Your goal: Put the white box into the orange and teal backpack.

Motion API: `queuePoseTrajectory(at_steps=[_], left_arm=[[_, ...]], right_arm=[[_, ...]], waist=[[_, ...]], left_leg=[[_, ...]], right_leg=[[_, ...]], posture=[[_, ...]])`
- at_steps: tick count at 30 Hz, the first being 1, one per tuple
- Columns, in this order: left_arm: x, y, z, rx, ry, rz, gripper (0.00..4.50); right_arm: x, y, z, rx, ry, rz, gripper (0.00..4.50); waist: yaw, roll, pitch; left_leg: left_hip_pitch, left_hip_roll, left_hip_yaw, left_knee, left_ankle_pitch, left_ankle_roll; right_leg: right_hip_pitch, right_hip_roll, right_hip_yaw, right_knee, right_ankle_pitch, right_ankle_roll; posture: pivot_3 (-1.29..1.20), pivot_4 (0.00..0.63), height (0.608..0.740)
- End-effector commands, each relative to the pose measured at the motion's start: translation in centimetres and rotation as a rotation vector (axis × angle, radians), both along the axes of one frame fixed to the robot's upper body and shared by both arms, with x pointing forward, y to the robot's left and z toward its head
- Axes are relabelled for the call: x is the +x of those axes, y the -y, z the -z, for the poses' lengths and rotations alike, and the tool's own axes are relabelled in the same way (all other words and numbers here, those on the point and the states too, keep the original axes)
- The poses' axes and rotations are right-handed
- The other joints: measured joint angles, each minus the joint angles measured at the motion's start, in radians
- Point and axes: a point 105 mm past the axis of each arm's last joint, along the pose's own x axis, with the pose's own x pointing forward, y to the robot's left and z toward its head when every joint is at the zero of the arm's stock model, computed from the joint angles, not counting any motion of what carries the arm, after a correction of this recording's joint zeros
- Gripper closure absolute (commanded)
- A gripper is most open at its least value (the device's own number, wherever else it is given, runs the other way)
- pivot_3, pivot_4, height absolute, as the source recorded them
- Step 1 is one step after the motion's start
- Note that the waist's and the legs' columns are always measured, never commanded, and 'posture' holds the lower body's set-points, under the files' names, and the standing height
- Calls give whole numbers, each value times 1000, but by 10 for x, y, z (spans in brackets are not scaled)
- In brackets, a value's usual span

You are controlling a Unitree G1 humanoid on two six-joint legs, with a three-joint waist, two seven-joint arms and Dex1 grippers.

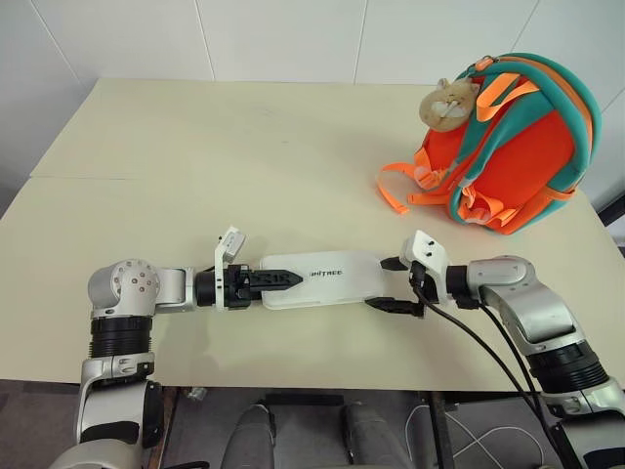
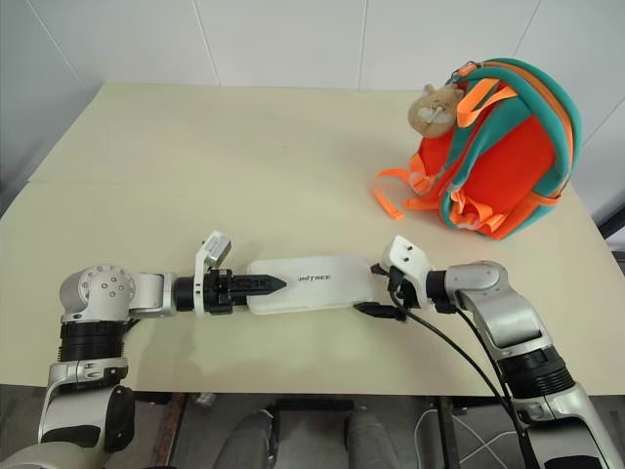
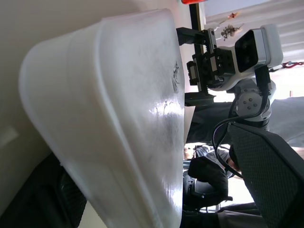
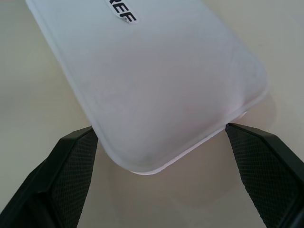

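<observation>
White wall panels stood behind a pale cream tabletop (image 1: 195,147) seen from above. On it, near the front edge, lay the white box (image 1: 322,278), flat, its long axis running side to side between the two arms. At its left end was the left end effector (image 1: 278,280), pointing right along that axis, one black finger lying over the top of the box; its fingers were spread wide, and whether they already pressed the box could not be told. At the right end was the right end effector (image 1: 393,284), opened wide, its two fingertips (image 4: 71,166) straddling the box's short end without clamping it. Both arms were about equally near. Well apart, toward the far right of the tabletop, stood the orange and teal backpack (image 1: 513,147), upright, with a tan plush charm (image 1: 447,105) at its top.
</observation>
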Motion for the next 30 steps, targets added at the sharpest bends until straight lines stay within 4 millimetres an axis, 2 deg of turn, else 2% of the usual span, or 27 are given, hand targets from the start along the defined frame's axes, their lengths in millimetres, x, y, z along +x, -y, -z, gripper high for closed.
queuePoseTrajectory(at_steps=[1,7,8,9,11,14,20,24,27,30], left_arm=[[-5,2,5,2,-38,25,856],[-6,6,-1,-43,-29,41,2659],[-7,9,-5,-68,-16,55,3006],[-6,11,-7,-77,-3,54,3164],[-2,12,-9,-73,32,31,3234],[10,4,-17,-87,88,-41,3234],[33,-40,-29,-34,241,-217,3234],[36,-55,-27,12,277,-253,3234],[36,-57,-24,38,295,-255,3234],[34,-50,-23,22,300,-239,3234]], right_arm=[[-1,5,-14,14,58,-8,0],[-4,7,-19,32,78,-5,0],[-6,8,-21,33,90,-10,0],[-7,10,-29,51,108,5,0],[-7,16,-42,77,137,49,0],[-2,37,-56,85,179,178,0],[13,100,-98,140,304,578,0],[25,129,-114,126,369,790,0],[47,136,-129,204,417,927,0],[70,121,-133,267,422,937,0]], waist=[[0,0,0],[0,0,0],[0,0,0],[1,0,0],[3,0,0],[3,0,0],[-2,0,0],[-1,0,0],[-1,0,0],[-4,0,0]], left_leg=[[0,0,0,0,0,0],[0,0,0,0,0,0],[-1,0,0,0,0,0],[0,0,0,0,0,0],[-1,0,0,0,0,0],[-1,0,0,0,0,0],[-1,0,0,-2,0,0],[-1,0,2,-6,0,-1],[-2,0,3,-8,0,-1],[-1,-1,6,-9,1,0]], right_leg=[[0,0,0,0,0,0],[-1,0,0,0,0,0],[0,0,0,0,0,0],[0,0,0,0,0,0],[-1,0,0,-1,0,0],[0,0,0,-1,0,0],[-2,0,0,-1,0,0],[-5,-1,1,-2,-1,-1],[-6,-2,2,-3,-1,-1],[-7,-3,3,-3,-1,-1]], posture=[[0,150,740],[0,150,740],[0,150,740],[0,150,740],[0,150,740],[0,150,740],[0,150,740],[0,150,740],[0,150,740],[0,150,740]])
